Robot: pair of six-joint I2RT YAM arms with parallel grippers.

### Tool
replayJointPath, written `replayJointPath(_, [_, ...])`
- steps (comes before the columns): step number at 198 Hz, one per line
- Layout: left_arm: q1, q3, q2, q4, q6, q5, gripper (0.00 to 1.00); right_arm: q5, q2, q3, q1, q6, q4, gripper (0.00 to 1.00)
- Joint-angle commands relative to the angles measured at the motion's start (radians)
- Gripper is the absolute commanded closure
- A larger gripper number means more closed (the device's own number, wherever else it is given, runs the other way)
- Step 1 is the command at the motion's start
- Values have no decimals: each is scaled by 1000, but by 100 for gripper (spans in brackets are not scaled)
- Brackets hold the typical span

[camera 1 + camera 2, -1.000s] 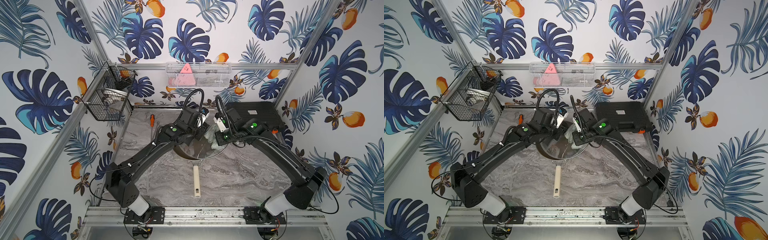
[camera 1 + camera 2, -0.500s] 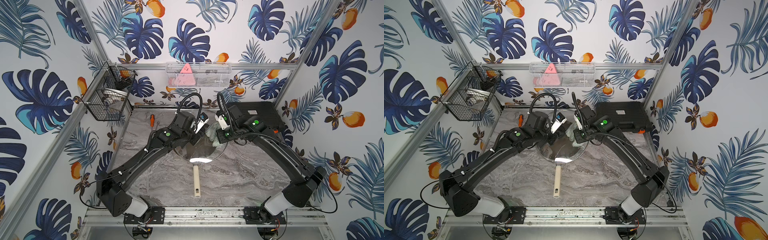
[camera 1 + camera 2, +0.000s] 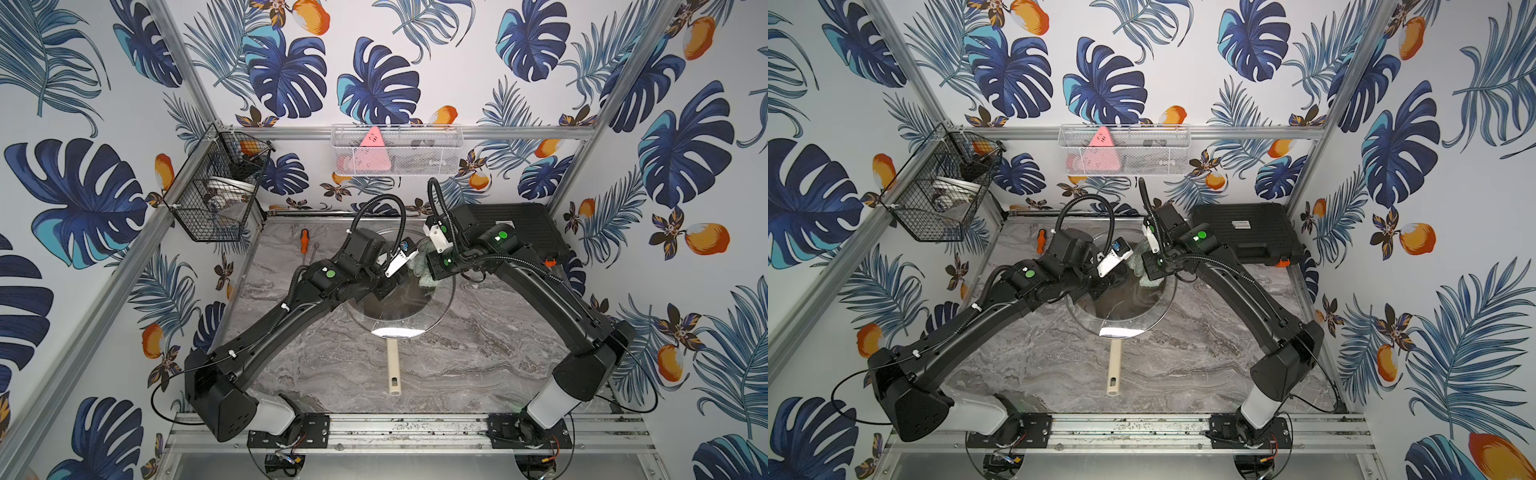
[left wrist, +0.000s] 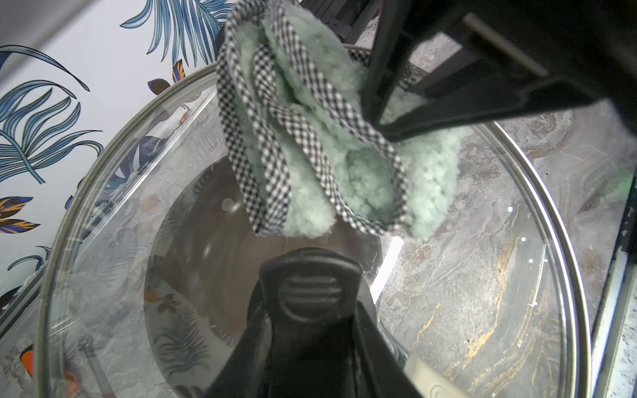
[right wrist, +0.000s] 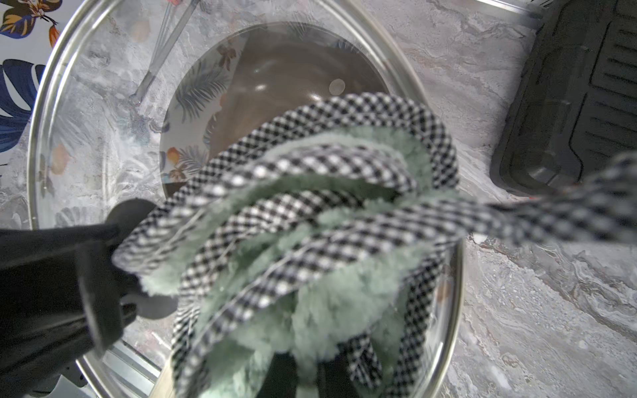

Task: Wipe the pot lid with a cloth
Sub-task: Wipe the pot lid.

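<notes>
Around: orange-handled screwdriver point(image 3: 305, 243) at upper left of the tabletop. Black case point(image 3: 523, 224) at upper right, just behind the right arm point(image 3: 540, 282). Pan point(image 3: 394, 365) sits under the lid, cream handle pointing to lower frame.

Left gripper point(image 4: 310, 320) is clamped tight on the pot lid point(image 3: 399, 320) by its black knob point(image 4: 310, 279); lid is tilted, at frame centre. Right gripper point(image 4: 386, 113) is closed on the bunched cloth point(image 4: 344, 165), which is at the glass on the lid's upper-right part, beside the knob. Contact not certain.

Lid rim is apart from case and screwdriver. Bare marble table point(image 3: 478, 361) at lower centre and lower right.
</notes>
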Motion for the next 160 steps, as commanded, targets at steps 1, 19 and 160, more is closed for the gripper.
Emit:
replayJointPath(1, [-8, 4, -34, 186, 44, 158, 100, 3, 22, 24, -10, -28, -7, 100])
replayJointPath(19, [-9, 1, -37, 189, 59, 184, 100, -11, 37, 46, -14, -46, -11, 100])
replayJointPath(160, [-19, 15, -23, 204, 130, 280, 100, -154, 157, 173, -14, -140, -57, 100])
